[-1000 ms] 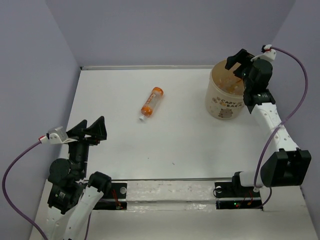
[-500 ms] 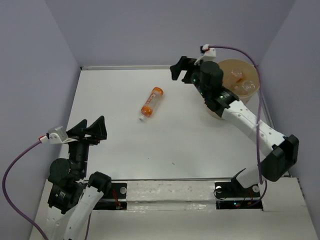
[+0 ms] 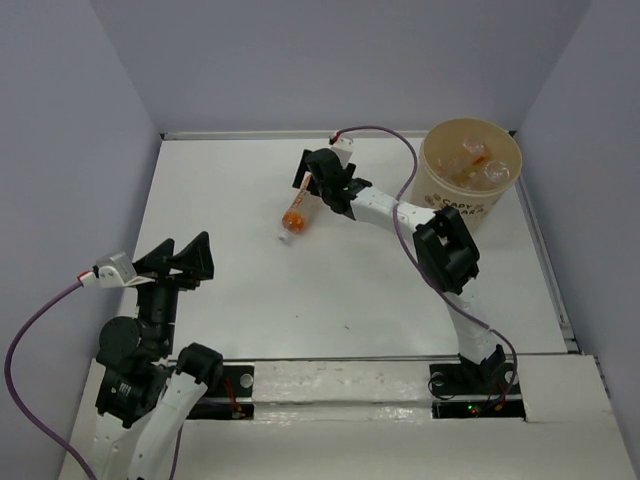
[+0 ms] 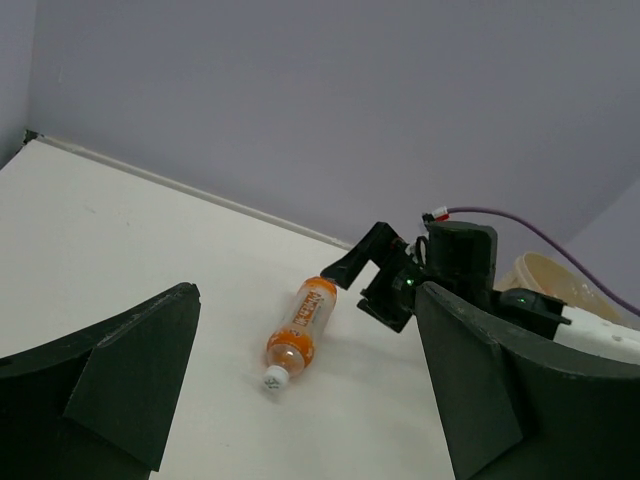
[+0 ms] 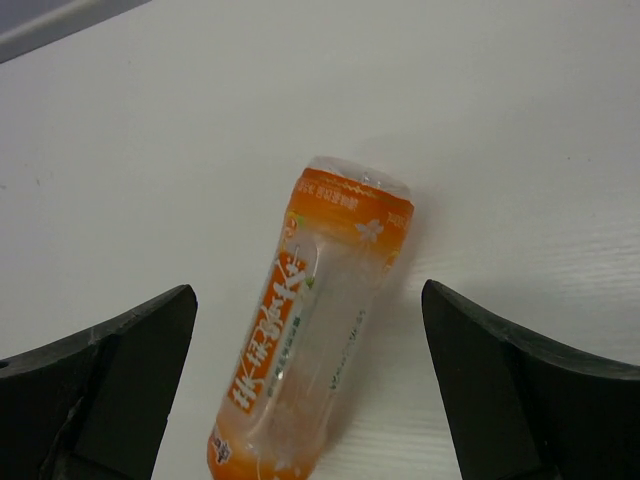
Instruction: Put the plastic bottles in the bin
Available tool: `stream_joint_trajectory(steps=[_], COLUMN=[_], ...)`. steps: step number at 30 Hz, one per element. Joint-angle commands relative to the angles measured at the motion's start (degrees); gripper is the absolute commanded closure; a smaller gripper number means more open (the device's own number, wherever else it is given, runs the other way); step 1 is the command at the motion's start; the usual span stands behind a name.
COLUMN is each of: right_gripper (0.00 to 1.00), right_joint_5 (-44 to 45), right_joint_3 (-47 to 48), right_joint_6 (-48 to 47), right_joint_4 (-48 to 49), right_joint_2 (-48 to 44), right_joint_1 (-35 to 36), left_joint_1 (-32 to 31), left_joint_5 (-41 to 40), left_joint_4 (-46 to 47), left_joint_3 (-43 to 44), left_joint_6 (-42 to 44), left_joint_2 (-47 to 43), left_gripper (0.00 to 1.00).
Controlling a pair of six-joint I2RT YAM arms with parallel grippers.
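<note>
Bottle (image 5: 320, 330) lying by right tool (image 5: 307, 300), fingers spread, bin (image 3: 490, 200) contents visible only overhead, left tool (image 3: 183, 252) agape

your right gripper (image 3: 314, 176) has left the bin (image 3: 452, 208) and swung across to the left. a second ago it hung over the rim; now it sits just above the orange-labelled bottle (image 3: 297, 212) lying on the table (image 3: 230, 200). with it gone, the bin's mouth shows again from above, with bottles (image 3: 470, 165) inside.
</note>
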Motion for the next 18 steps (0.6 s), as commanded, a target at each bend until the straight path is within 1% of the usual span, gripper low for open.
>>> stream_joint_trajectory(steps=[1,2,5,9,15,16,17,18], right_gripper=[0.00,0.00,0.00,0.00,0.01,0.03,0.07,0.19], right_joint_5=[3.75,4.02,2.10,2.88,-0.63,-1.33,-1.95,-2.22], right_joint_3=[11.66,14.98,19.65,24.58,26.09,26.35,26.70,26.96], right_joint_6=[4.39,5.18,7.11,8.70,9.31,9.31,8.88,8.44], right_joint_4=[-3.75,-5.85,-8.24,-13.24,-13.60,-13.78,-13.69,-13.69], right_joint_2=[5.97,8.59,12.73,16.95,21.00,21.53,21.88,22.58], right_joint_1=[-0.15,-0.15,-0.84,-1.38,-1.38,-1.38,-1.38,-1.38], left_joint_1=[-0.75,-1.01,-1.54,-1.80,-1.89,-1.89,-1.89,-1.89], left_joint_5=[0.17,0.35,0.35,0.00,-0.26,-0.35,-0.35,-0.27], left_joint_4=[2.48,2.48,2.48,2.22,2.13,2.13,2.04,1.96], left_joint_3=[0.35,0.26,0.26,0.44,0.44,0.52,0.44,0.44], left_joint_6=[1.07,0.98,1.07,1.07,0.98,1.06,1.07,1.07], left_joint_2=[-0.90,-1.07,-1.25,-1.86,-2.39,-2.31,-2.22,-2.22], left_gripper=[0.01,0.01,0.01,0.01,0.01,0.01,0.01,0.01])
